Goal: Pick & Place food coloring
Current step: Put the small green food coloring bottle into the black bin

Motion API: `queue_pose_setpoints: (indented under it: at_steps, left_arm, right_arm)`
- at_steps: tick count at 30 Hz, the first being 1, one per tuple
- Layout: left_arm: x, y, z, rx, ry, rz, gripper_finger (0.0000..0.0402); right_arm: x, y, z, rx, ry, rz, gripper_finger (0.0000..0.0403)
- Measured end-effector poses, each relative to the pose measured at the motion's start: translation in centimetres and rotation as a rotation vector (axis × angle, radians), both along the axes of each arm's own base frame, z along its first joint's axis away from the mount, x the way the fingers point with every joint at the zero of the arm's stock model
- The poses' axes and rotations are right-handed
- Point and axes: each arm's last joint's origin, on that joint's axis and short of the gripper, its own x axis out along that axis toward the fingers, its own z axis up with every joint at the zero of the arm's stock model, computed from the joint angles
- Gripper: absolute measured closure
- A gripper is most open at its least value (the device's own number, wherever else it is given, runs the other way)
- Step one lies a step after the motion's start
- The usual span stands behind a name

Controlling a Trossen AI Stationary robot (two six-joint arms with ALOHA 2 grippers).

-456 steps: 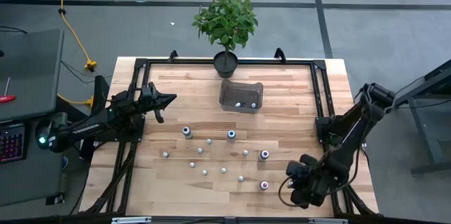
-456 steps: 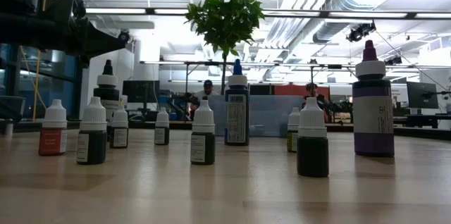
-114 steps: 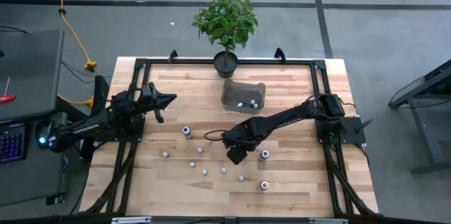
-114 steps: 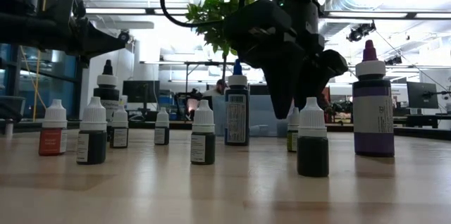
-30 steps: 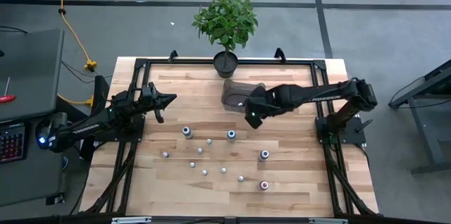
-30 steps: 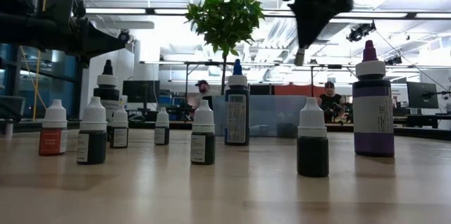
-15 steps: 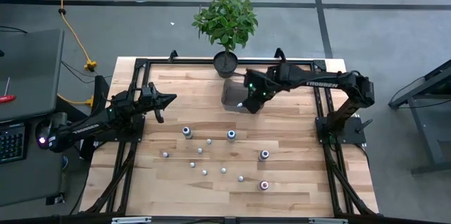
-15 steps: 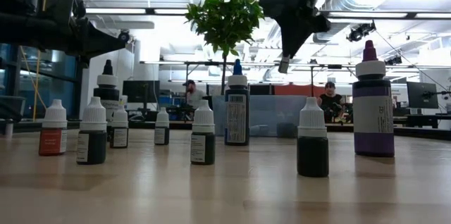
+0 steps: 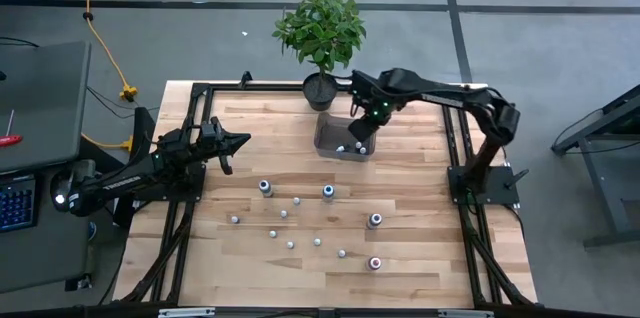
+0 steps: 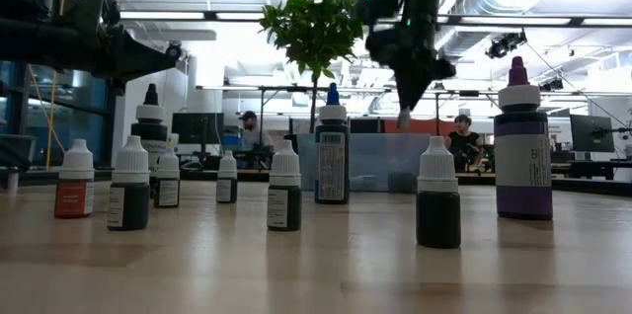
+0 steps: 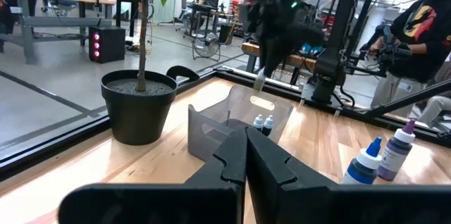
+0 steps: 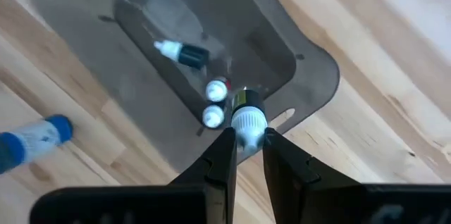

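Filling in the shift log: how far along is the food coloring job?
Early. The clear bin holds three bottles. The right gripper holds a white-capped bottle above it. About eleven bottles on the table remain. The left gripper waits shut at the table's left.

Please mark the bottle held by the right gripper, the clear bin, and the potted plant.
held bottle (image 12: 246, 120), right wrist view, on its white cap between the fingers.
clear bin (image 9: 328, 137), high view, on its left wall.
potted plant (image 9: 320, 28), high view, on the leaves.
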Motion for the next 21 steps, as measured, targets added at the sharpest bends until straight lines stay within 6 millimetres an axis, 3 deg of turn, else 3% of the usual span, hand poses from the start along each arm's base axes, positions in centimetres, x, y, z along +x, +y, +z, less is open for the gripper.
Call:
queue_pose_setpoints:
  at_steps: [6, 21]
  left_arm:
    - [0.0, 0.0, 0.0, 0.000, 0.000, 0.000, 0.0401]
    - [0.0, 0.0, 0.0, 0.000, 0.000, 0.000, 0.0401]
  right_arm:
    - [0.8, -1.8, -3.1, 0.060, 0.047, 0.022, 0.0352]
    - [1.5, -3.1, -5.6, 0.098, 0.075, 0.019, 0.0352]
